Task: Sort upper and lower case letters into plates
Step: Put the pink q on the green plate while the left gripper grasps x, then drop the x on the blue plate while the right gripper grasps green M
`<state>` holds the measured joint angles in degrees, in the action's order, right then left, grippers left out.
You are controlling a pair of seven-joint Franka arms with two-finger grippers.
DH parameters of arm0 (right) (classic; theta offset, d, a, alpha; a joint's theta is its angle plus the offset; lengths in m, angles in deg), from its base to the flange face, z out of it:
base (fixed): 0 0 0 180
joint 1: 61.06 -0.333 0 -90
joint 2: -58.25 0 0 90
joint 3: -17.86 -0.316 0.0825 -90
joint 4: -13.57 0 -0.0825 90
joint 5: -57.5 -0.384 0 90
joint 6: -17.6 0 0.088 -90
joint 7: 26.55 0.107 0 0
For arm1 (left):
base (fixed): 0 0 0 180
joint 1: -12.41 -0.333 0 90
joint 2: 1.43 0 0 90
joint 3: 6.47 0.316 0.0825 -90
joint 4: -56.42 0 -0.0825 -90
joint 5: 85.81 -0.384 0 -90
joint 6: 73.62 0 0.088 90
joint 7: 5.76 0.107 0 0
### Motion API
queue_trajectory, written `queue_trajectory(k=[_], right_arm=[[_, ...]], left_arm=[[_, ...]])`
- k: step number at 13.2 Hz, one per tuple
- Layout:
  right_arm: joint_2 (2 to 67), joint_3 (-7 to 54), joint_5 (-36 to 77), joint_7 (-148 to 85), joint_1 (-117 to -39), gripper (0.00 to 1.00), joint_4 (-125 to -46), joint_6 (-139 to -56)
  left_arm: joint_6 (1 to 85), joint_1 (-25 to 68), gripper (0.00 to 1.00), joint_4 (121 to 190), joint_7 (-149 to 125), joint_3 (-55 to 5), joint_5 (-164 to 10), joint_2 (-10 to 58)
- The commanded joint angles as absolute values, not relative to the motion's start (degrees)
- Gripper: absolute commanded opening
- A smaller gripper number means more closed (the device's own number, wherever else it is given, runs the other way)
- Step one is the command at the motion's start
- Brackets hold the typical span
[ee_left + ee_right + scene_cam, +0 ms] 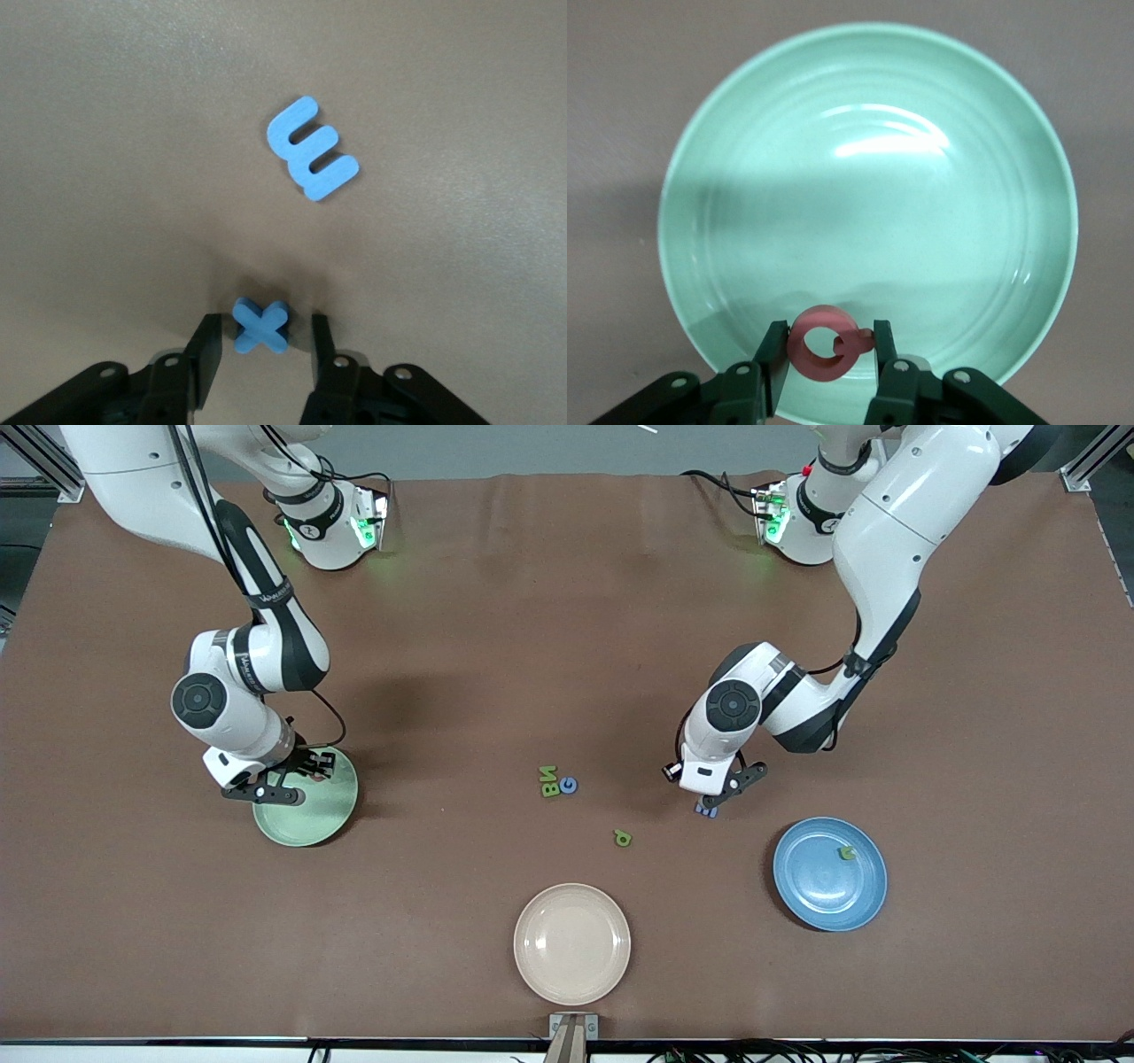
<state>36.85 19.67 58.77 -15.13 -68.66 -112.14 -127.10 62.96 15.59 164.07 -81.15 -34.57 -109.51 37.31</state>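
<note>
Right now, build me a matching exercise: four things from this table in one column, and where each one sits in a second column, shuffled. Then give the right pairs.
Things
1. red-pink letter
2. blue X
3. small green letter
4. cream plate

Places
A. in the blue plate
B. between the fingers of the right gripper, over the mint green plate
C. nearest the front camera, near the table's middle
D. between the fingers of the left gripper, on the bare table beside the blue m

Pairs: 1-B, 2-D, 3-A, 4-C
</note>
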Motion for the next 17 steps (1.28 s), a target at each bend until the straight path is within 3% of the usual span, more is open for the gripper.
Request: queue_trajectory(k=[1,2,3,4,6,8,13,17], right_arm=[[37.7,18.5,59.1,-15.7,-68.2,0.56,-114.1,-128.2],[37.8,18.5,59.0,-15.9,-68.0,0.99,-113.9,-128.0],[37.9,18.5,59.1,-16.1,-68.0,1.0,-113.3,-127.5],[37.9,18.4,59.0,-15.7,-68.6,1.0,-111.7,-125.4],[37.9,17.8,57.2,-12.2,-71.5,1.0,-107.0,-118.6],[37.4,17.4,55.9,-9.7,-78.3,1.0,-103.8,-117.2],[27.7,17.5,51.4,3.1,-93.9,1.0,-94.4,-124.1],[18.1,17.8,52.4,12.5,-101.2,1.0,-83.6,-125.0]], left_arm=[[64.4,15.6,0.31,164.7,-82.3,-34.5,-110.9,37.3],[64.4,15.6,0.19,164.6,-82.3,-34.5,-110.9,37.3],[64.4,15.5,0.07,164.4,-82.3,-34.5,-110.9,37.2],[64.4,15.4,0.01,164.1,-82.3,-34.4,-110.9,36.7],[64.2,14.7,0.01,162.5,-81.7,-34.3,-111.0,35.6],[63.1,14.2,0.01,158.8,-79.3,-33.5,-111.0,35.1],[62.2,12.1,0.01,154.2,-62.1,-26.2,-112.6,35.5],[63.0,6.1,0.02,153.0,-53.2,-25.5,-119.1,37.4]])
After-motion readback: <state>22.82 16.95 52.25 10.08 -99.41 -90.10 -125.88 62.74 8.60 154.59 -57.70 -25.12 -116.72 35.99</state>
